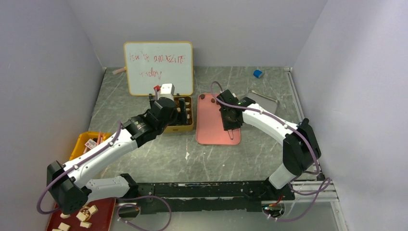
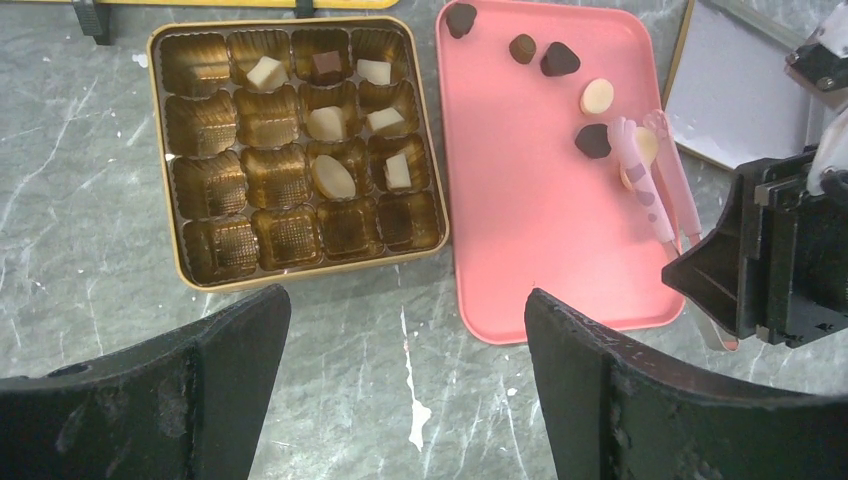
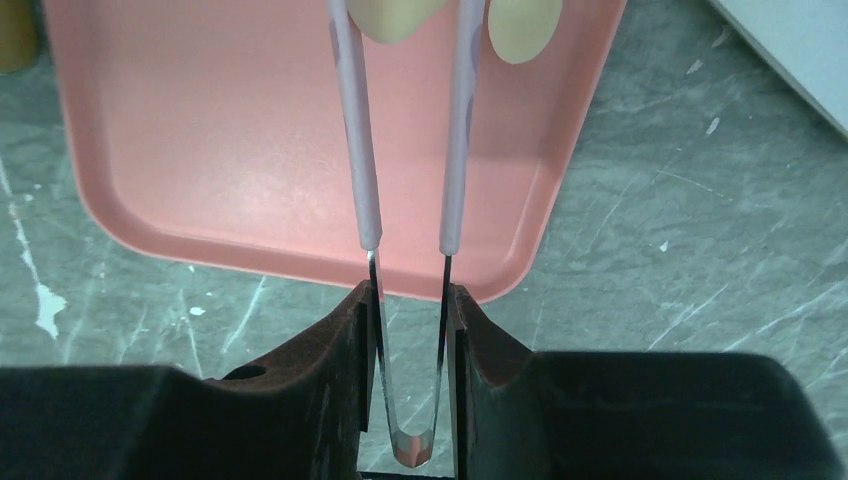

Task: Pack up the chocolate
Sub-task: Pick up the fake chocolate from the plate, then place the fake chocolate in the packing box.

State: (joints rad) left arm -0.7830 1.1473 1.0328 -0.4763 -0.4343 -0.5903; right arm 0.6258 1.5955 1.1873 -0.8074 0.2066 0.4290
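your right tool [image 3: 412, 295] is clamped on the tweezers [image 3: 365, 150], left tool [image 2: 405, 300] apart; squeeze unevenly and the tan chocolate [image 3: 400, 18] could pop out across the tray [image 3: 200, 150].

Desk [image 1: 159, 159]: grey marbled stone look, with white flecks [image 1: 187, 155].
Far edge: white dry-erase board with a yellow frame [image 1: 158, 67], upright, red scrawl illegible. Small pale stub [image 1: 118, 70] just beside its left edge.
Far right: small blue block [image 1: 258, 73], alone.
Near it: flat grey-white panel [image 1: 263, 100].
Left edge: yellow plastic bin [image 1: 79, 144], contents unclear.
Near-left corner: dark red tray [image 1: 103, 216] carrying pale beige blocky chunks [image 1: 85, 214].
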